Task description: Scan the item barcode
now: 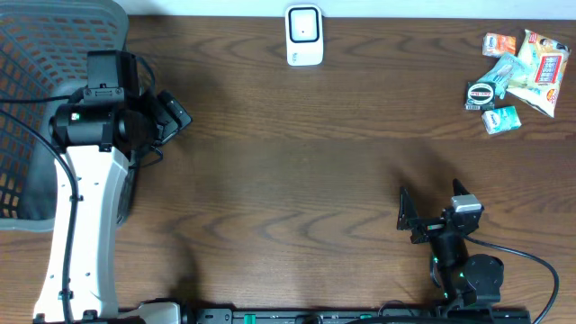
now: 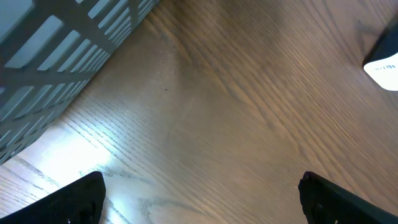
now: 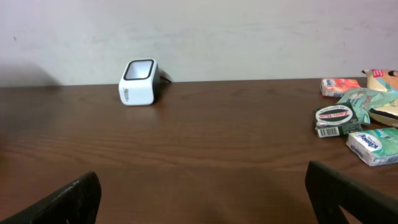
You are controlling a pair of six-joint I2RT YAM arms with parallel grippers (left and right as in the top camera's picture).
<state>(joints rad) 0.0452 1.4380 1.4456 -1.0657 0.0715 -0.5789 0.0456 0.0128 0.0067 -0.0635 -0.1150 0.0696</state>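
A white barcode scanner (image 1: 304, 36) stands at the table's far edge, centre; the right wrist view shows it (image 3: 138, 82) upright against the wall. The items lie in a small pile (image 1: 517, 79) at the far right: a flat black packet (image 3: 334, 116), a teal tissue pack (image 3: 372, 146), an orange packet (image 3: 339, 86) and a snack bag (image 1: 543, 61). My left gripper (image 1: 175, 115) hangs open beside the basket, over bare wood (image 2: 202, 205). My right gripper (image 1: 407, 216) is open and empty near the front right (image 3: 205, 202), well short of the pile.
A grey mesh basket (image 1: 36, 54) fills the far left corner, and its wall (image 2: 56, 56) runs close along the left gripper. The wall rises right behind the scanner. Brown wooden tabletop (image 1: 288, 180) lies between the two arms.
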